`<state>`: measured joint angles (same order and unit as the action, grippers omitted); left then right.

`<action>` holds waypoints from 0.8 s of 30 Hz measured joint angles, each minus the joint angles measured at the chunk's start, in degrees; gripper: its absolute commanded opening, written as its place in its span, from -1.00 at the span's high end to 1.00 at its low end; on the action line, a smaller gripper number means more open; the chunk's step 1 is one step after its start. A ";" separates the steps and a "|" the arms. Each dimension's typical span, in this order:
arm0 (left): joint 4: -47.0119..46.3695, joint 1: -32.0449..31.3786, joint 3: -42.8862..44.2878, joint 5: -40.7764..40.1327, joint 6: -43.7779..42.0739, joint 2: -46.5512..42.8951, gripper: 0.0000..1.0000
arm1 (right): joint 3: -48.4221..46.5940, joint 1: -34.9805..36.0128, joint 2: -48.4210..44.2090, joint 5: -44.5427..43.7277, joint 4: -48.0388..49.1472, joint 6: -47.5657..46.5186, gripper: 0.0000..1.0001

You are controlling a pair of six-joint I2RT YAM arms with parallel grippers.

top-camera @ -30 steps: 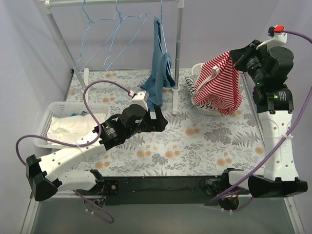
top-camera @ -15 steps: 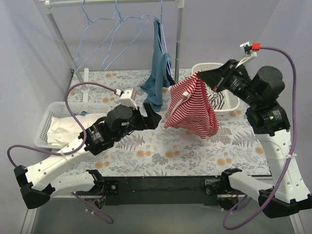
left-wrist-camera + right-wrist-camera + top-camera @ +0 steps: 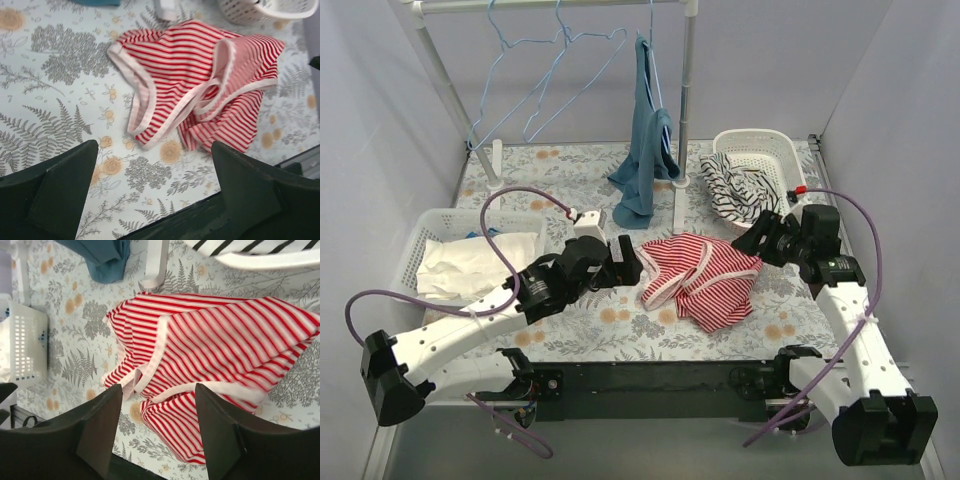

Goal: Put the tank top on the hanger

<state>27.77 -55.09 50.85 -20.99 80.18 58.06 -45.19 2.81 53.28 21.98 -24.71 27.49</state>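
Note:
The red-and-white striped tank top lies crumpled on the floral table, between the two grippers. It fills the upper part of the left wrist view and most of the right wrist view. My right gripper hovers at its right edge, open, with nothing between the fingers. My left gripper stands wide open just left of the top, over bare table. Thin light-blue wire hangers hang on the rail at the back left.
A teal garment hangs from the rack beside its white post. A white basket at the back right holds a black-and-white striped garment. Another white basket with pale cloth sits at the left.
The right arm swung down and leftward with the tank top, lowered it to the table and opened, letting it go. The left arm shifted slightly down and to the left.

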 measured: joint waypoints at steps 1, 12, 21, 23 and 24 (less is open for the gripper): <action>-0.28 0.24 -1.16 0.09 0.24 0.94 -0.96 | 0.79 0.87 -1.49 -1.90 -1.40 -0.48 -0.36; -9.94 1.99 -8.59 7.10 -0.33 11.65 -0.55 | 6.43 38.53 -2.99 -22.86 2.67 4.50 -0.36; -19.32 2.01 -8.33 12.72 -3.48 25.44 -0.08 | 6.78 41.88 9.38 -37.31 6.93 6.54 -0.26; -20.35 2.01 -7.91 13.57 -3.76 28.11 0.09 | 6.78 41.90 10.86 -38.84 7.85 6.62 -0.15; -20.79 2.01 -7.72 14.05 -3.82 29.18 0.12 | 6.78 41.90 11.65 -39.54 8.22 6.64 -0.14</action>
<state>6.98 -53.08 43.13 -6.94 76.36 87.24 -38.41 44.71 64.93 -17.56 -16.49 34.13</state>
